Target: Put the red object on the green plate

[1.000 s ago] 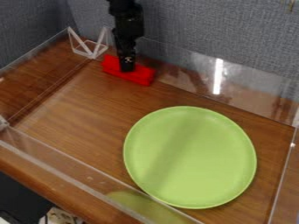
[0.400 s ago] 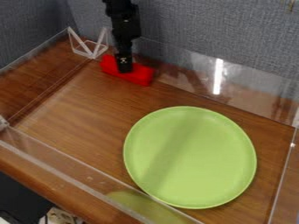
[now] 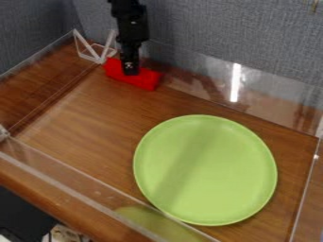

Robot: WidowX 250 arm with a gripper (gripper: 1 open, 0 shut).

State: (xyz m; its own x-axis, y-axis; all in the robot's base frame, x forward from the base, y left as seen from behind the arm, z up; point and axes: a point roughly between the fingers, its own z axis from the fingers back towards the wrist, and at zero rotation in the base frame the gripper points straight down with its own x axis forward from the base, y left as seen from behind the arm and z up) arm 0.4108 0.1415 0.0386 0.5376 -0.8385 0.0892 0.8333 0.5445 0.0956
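One red block (image 3: pixel 132 75) lies directly under the hand (image 3: pixel 127 66), on the tabletop (image 3: pixel 89 113) at the far left | hand: black, pointing down, fingers straddling the block's middle; whether they grip it cannot be told | green plate (image 3: pixel 206 168): well apart from the hand, toward the near right, bare

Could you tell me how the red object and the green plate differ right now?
The red object is a small elongated block; the green plate is a large flat disc. The block sits at the back under the gripper; the plate lies free near the front. Both rest on the wooden table.
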